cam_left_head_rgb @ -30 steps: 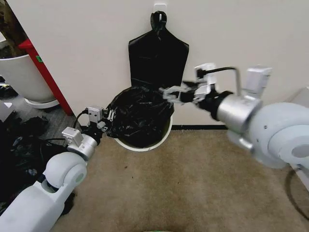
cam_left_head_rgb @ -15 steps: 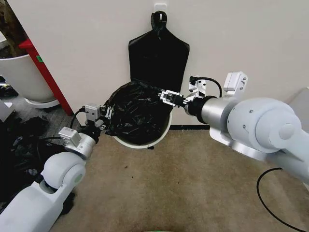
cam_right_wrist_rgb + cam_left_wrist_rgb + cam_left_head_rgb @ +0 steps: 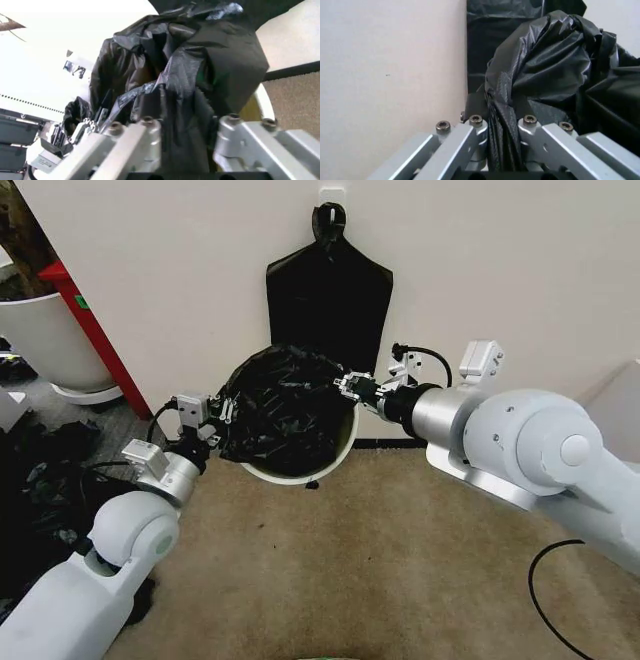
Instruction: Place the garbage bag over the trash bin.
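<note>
Now garbage bag (image 3: pixel 283 408) pinched btwn left gripper (image 3: pixel 218 418); right gripper (image 3: pixel 350 386).

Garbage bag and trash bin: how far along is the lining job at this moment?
Done so far: the garbage bag sits bunched on the trash bin. In hand: the left tool and right tool each pinch bag film at opposite sides. Left: the near rim is bare white, so the film is not yet spread over it.

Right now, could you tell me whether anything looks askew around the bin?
Yes: the garbage bag sits bunched in the trash bin mouth, its front rim bare, while the left tool and right tool grip the film at opposite sides.
</note>
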Robot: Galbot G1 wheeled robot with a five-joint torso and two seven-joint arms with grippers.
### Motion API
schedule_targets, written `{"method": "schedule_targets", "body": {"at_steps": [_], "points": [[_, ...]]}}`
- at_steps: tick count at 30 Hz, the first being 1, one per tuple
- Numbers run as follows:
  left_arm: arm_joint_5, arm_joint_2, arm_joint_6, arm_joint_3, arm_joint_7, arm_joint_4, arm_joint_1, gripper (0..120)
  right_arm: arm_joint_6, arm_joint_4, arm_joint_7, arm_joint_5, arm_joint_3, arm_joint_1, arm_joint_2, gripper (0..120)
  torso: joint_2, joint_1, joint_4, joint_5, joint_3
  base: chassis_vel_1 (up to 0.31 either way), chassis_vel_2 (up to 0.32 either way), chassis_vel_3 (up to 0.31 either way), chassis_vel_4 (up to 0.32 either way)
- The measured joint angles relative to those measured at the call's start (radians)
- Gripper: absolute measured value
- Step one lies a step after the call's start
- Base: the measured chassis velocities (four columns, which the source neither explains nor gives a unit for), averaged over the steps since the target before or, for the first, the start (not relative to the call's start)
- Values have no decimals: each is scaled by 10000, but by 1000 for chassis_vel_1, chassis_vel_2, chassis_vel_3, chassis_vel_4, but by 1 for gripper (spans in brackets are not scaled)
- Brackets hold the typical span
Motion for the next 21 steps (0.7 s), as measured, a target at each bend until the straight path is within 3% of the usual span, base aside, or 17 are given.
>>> {"method": "schedule_targets", "body": {"at_steps": [3, 21], "points": [[-262, 0, 54, -34, -127, -41, -12, 4, -33, 20, -73, -173, -2, -134, -82, 1, 0, 0, 0, 0, 0, 0, 0, 0, 0], [-1728, -93, 198, -426, -577, -46, -121, 4, -319, 235, -426, -668, 310, -860, -1173, 0, 0, 0, 0, 0, 0, 0, 0, 0, 0]]}}
